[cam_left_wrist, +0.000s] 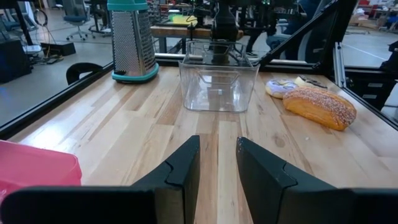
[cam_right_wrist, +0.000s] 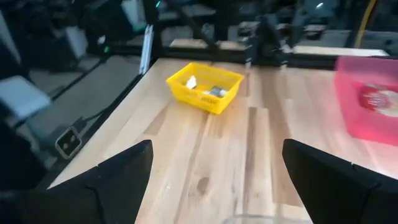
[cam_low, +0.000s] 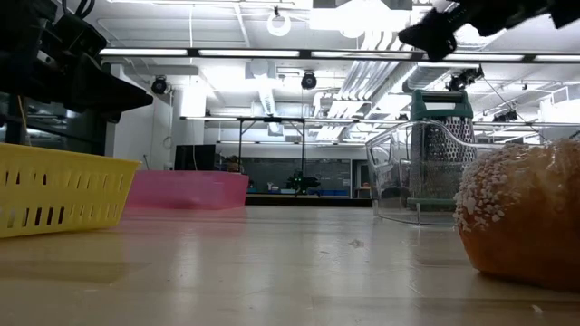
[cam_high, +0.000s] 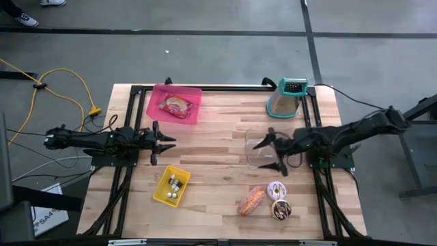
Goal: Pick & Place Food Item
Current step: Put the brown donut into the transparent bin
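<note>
Near the front right of the table lie a sugared bread roll, a pale purple-iced doughnut and a chocolate doughnut. A clear plastic container stands upright behind them, at mid-right. My right gripper hangs above this container, wide open and empty. My left gripper waits at the left, level above the wood. Its fingers stand a narrow gap apart with nothing between them.
A pink tray with a wrapped snack lies at the far left. A yellow basket with small items stands front left. A metal grater stands at the far right. Bare wood lies across the middle.
</note>
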You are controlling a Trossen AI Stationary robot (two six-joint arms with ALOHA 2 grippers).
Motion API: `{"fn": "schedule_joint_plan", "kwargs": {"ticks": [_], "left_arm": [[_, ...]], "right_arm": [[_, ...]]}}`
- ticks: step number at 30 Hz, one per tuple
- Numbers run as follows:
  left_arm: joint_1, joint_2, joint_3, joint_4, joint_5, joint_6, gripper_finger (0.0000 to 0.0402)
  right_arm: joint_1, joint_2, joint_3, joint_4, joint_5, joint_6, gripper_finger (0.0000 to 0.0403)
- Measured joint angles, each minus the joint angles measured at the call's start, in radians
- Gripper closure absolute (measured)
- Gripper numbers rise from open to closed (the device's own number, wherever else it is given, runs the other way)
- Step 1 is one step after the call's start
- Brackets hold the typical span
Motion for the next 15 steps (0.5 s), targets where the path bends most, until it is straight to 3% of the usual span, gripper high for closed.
{"fn": "schedule_joint_plan", "kwargs": {"ticks": [10,15], "left_arm": [[0.000,0.000,0.000,0.000,0.000,0.000,0.0302],[0.000,0.000,0.000,0.001,0.000,0.000,0.0302]], "right_arm": [[0.099,0.299,0.190,-0.074,0.004,-0.081,0.0055],[0.190,0.368,0.233,-0.149,0.121,-0.149,0.0055]]}}
